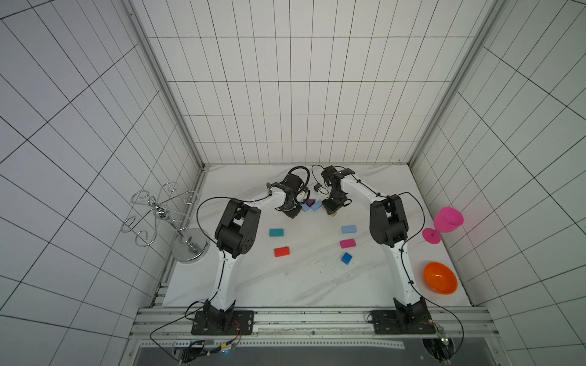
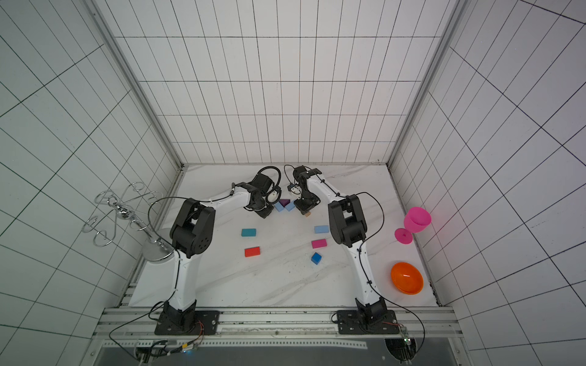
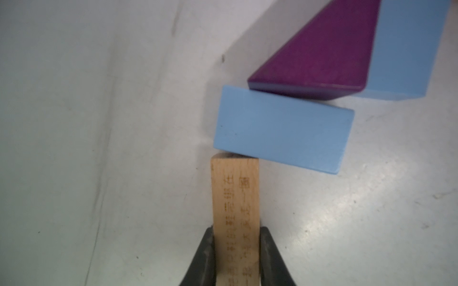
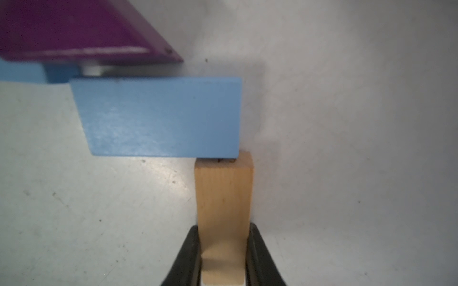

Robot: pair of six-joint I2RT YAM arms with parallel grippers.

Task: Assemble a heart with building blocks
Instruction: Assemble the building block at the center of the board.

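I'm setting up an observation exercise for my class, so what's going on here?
The left gripper is shut on an engraved tan block, its end meeting a light blue brick. The right gripper grips a plain tan block against the other light blue brick. A purple wedge sits between those two bricks. The teal brick, red brick, third light blue brick, pink brick and blue cube lie loose, not yet placed.
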